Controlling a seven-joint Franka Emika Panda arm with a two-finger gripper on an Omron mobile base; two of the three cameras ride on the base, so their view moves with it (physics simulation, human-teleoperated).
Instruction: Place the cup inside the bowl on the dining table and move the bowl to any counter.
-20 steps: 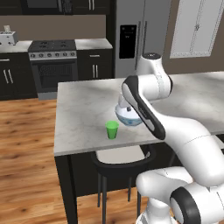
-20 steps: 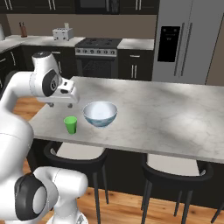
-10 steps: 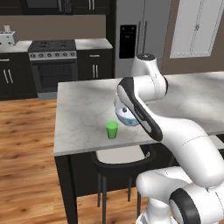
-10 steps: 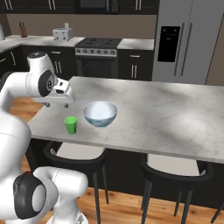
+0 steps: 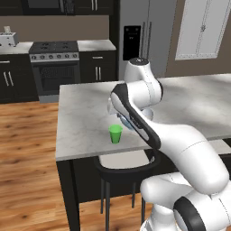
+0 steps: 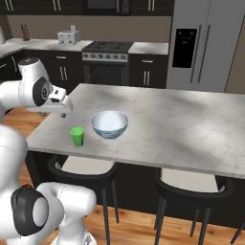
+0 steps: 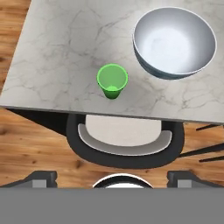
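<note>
Approach is the step in hand — nothing is held yet. In the hand view our gripper (image 7: pixel 112 177) hangs with jaws spread wide and empty at the bottom of the frame, above the small bright green tapered cup (image 7: pixel 112 81), which stands upright at frame centre near the marble dining table's (image 7: pixel 52 57) front edge. The deep white bowl (image 7: pixel 174 40) sits just beside it, upper right. Next, we judge, we must descend and straddle the cup — squarely, without tipping it.
</note>
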